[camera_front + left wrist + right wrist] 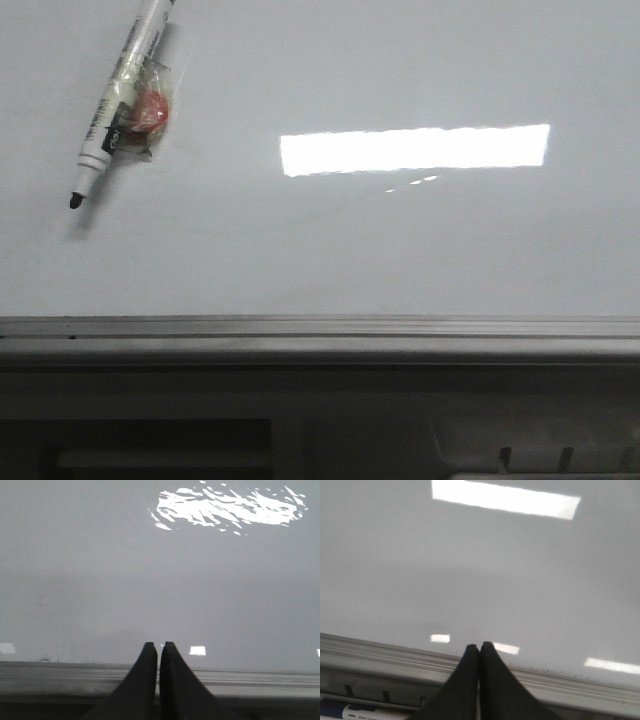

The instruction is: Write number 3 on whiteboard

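The whiteboard (400, 250) is glossy, pale grey and bare; no drawn number 3 shows on it in any view. An uncapped white marker (115, 100) with a dark tip lies at its far left in the front view, tip towards the rail, beside a small red object in clear wrap (148, 112). No gripper shows in the front view. My left gripper (158, 646) is shut and empty over the board's near rail (75, 677). My right gripper (480, 647) is shut and empty over the same rail (385, 655).
A bright rectangular light reflection (415, 148) sits on the board's middle. A grey metal rail (320, 335) runs along the near edge, with a dark tray below. Another marker (355, 711) lies in that tray in the right wrist view.
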Action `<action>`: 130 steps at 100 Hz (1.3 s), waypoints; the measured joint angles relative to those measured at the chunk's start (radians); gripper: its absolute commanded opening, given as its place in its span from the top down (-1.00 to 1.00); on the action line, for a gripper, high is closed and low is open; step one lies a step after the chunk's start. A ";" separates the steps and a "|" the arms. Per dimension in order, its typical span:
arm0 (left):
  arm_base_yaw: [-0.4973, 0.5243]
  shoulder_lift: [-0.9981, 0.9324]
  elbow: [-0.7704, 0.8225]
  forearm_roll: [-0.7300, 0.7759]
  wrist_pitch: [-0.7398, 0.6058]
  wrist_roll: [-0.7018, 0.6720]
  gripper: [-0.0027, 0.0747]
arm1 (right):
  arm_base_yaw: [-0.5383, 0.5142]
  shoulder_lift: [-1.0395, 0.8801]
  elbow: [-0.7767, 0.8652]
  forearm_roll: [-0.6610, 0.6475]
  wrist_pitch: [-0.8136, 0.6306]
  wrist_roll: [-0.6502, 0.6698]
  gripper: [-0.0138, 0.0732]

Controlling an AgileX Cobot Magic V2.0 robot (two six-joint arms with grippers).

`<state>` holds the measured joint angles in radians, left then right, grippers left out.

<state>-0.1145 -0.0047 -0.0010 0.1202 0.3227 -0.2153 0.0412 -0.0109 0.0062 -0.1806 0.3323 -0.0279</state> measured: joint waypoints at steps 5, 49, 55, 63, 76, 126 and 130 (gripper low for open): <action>0.000 0.000 0.000 0.000 0.000 0.000 0.99 | 0.000 0.000 0.000 0.000 0.000 0.000 0.80; 0.000 0.000 0.000 0.000 0.000 0.000 0.99 | 0.000 0.000 0.000 0.000 0.000 0.000 0.80; 0.000 0.000 0.000 0.000 0.000 0.000 0.99 | 0.000 0.000 0.000 0.000 0.000 0.000 0.80; 0.000 0.000 0.000 0.000 0.000 0.000 0.99 | 0.000 0.000 0.000 0.000 0.000 0.000 0.80; 0.000 0.000 0.000 0.000 0.000 0.000 0.99 | 0.000 0.000 0.000 0.000 0.000 0.000 0.80; 0.000 0.000 0.000 -0.148 -0.048 0.000 0.99 | 0.000 0.000 0.000 0.102 -0.233 0.000 0.80; 0.000 0.000 0.000 -0.218 -0.068 0.000 0.99 | 0.000 0.000 0.000 0.143 -0.291 0.000 0.80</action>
<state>-0.1145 -0.0047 -0.0010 -0.0974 0.2546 -0.2153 0.0412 -0.0109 0.0062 -0.0380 0.0416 -0.0279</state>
